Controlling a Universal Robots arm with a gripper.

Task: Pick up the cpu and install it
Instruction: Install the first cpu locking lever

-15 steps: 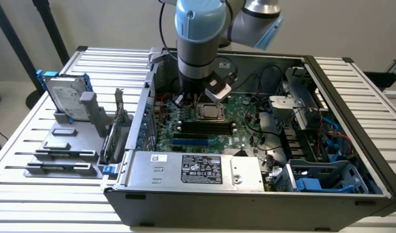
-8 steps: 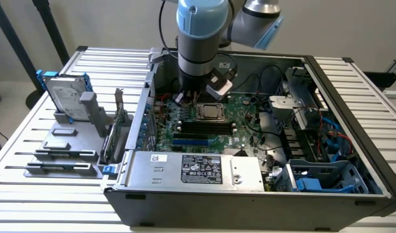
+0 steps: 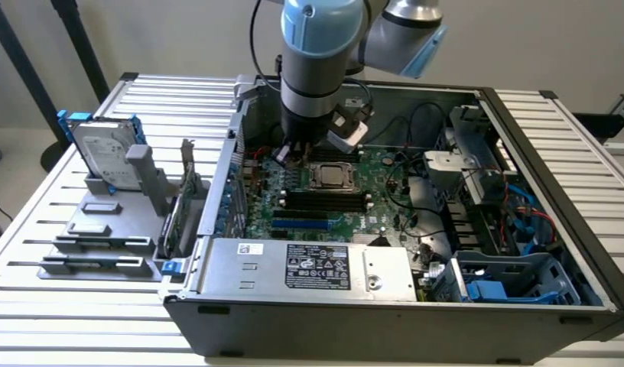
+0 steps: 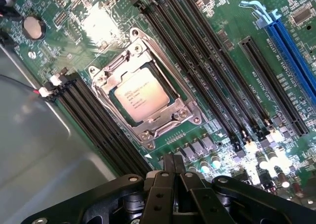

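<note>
The cpu (image 4: 139, 98) lies seated in the motherboard socket (image 4: 146, 94), inside its metal frame. The hand (image 4: 172, 165) hovers near it, fingers closed and empty. Placement looks done; frame latching cannot be judged.

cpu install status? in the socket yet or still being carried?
Done: the cpu lies flat in the motherboard socket, framed by the metal bracket.
In hand: nothing. The gripper hangs above the board beside the socket, jaws shut and holding nothing.
Left: I cannot tell whether the socket's retention is latched; the chip's top is uncovered and no cooler sits over it.
</note>
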